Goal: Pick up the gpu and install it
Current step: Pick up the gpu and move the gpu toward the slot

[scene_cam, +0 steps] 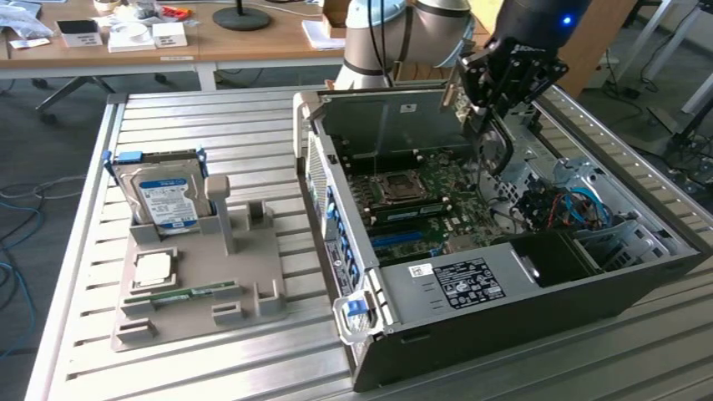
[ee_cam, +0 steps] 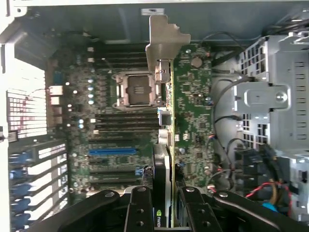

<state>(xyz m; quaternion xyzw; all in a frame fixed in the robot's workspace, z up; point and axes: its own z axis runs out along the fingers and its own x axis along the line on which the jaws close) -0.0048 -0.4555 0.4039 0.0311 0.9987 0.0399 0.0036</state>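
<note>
Jaws: clenched on the gpu (ee_cam: pixel 167 159), with the two black fingers (ee_cam: pixel 140 212) pressed against its flat sides, so the card stood on edge between them.
Gpu: it hung inside the open computer case (scene_cam: pixel 502 334), over the motherboard (ee_cam: pixel 193 96), thin edge toward the board. Its silver bracket (ee_cam: pixel 164 38) sat at the end away from the jaws, close to a wall of the case. I could not tell whether the card touched a slot.
Motherboard: the CPU socket (ee_cam: pixel 136 89) lay just beside the line of the card, and a blue slot (ee_cam: pixel 112 151) lay apart from it on the same side.
Arm: the arm (scene_cam: pixel 390 33) reached down into the far end of the case.
Case: it lay on the slatted counter (scene_cam: pixel 223 117) with its open side up, and red and blue cables (scene_cam: pixel 573 209) were bunched toward the exterior view's right.
Holder: a grey holder (scene_cam: pixel 200 276) stood on the counter at the exterior view's left, well apart from the case.
Hard drive: the silver hard drive (scene_cam: pixel 167 196) stood upright in the holder.
Smaller parts: a processor chip (scene_cam: pixel 153 269) lay flat in the holder, and a green memory stick (scene_cam: pixel 184 295) lay just beside it.
</note>
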